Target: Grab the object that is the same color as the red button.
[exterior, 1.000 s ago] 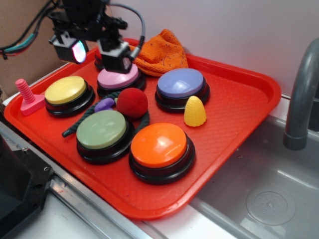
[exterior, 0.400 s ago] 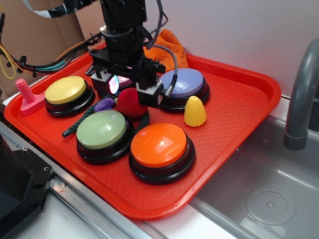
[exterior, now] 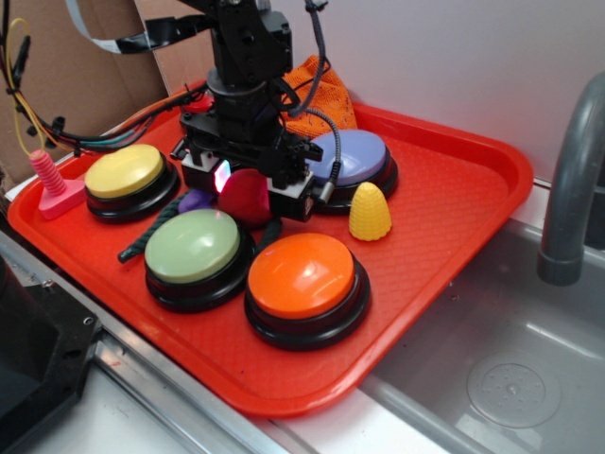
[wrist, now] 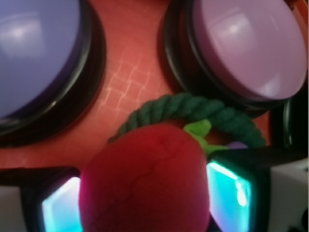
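— Red felt, that little ball (exterior: pixel 244 197); it sits on the red tray (exterior: pixel 454 203), just behind the green button (exterior: pixel 194 246), and the gripper (exterior: pixel 248 182) has it between the two lit pads.

— Is it squeezing the ball or only straddling it?

— From the wrist view the fuzzy ball (wrist: pixel 147 181) fills the whole gap; one glowing pad (wrist: pixel 229 195) meets its side and the other does the same opposite; I'd say it is clamped on the ball, which looks to rest on the tray.

— And what else lies around the green button?

— A dark green rope (exterior: pixel 151 232) curls beside and behind it, passing right behind the ball in the wrist view (wrist: pixel 193 110); a small purple piece (exterior: pixel 196 200) lies just behind the button, next to the ball; the orange button (exterior: pixel 302 276) touches it on the side towards the sink (exterior: pixel 510 359); the yellow button (exterior: pixel 125 171) stands near it on the other side, with a pink screw-shaped peg (exterior: pixel 52 184) beyond that at the tray's edge.

— Further back?

— The lavender button (exterior: pixel 354 159) is behind the orange one, with a yellow ridged cone (exterior: pixel 370 211) between them; the pink button shows only in the wrist view (wrist: pixel 246 46); an orange knitted cloth (exterior: pixel 326 99) is bunched at the tray's rear rim, behind the arm; a sliver of glossy red (exterior: pixel 197 102) peeks out there too, though I cannot tell what it is.
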